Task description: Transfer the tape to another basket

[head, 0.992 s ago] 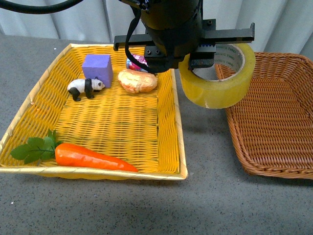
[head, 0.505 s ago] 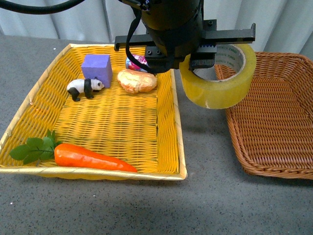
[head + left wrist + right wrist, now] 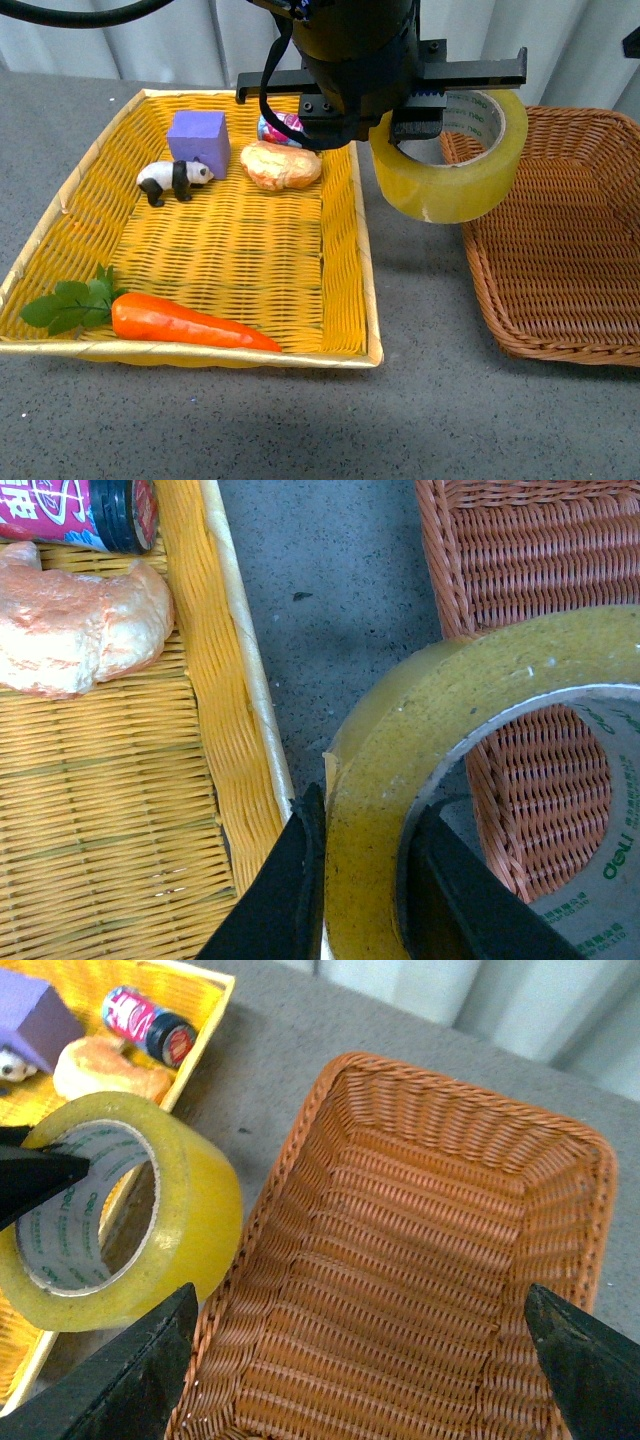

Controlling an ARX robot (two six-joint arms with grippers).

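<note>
The tape (image 3: 450, 170), a wide yellowish roll with a white printed core, hangs in the air over the gap between the two baskets, its far edge over the rim of the brown wicker basket (image 3: 560, 260). My left gripper (image 3: 400, 125) is shut on the roll's wall. In the left wrist view the gripper (image 3: 365, 840) pinches the tape (image 3: 400, 730) between its black fingers, with the brown basket (image 3: 520, 550) beyond. My right gripper (image 3: 360, 1295) is open above the empty brown basket (image 3: 400, 1240), with the tape (image 3: 190, 1210) beside it.
The yellow woven basket (image 3: 362, 250) on the left holds a carrot (image 3: 190, 322), a panda figure (image 3: 172, 178), a purple block (image 3: 200, 140), a bread roll (image 3: 282, 165) and a can (image 3: 280, 125). Grey tabletop (image 3: 420, 300) lies between the baskets.
The left gripper and the tape have hardly moved. Everything in the yellow basket stays put.
</note>
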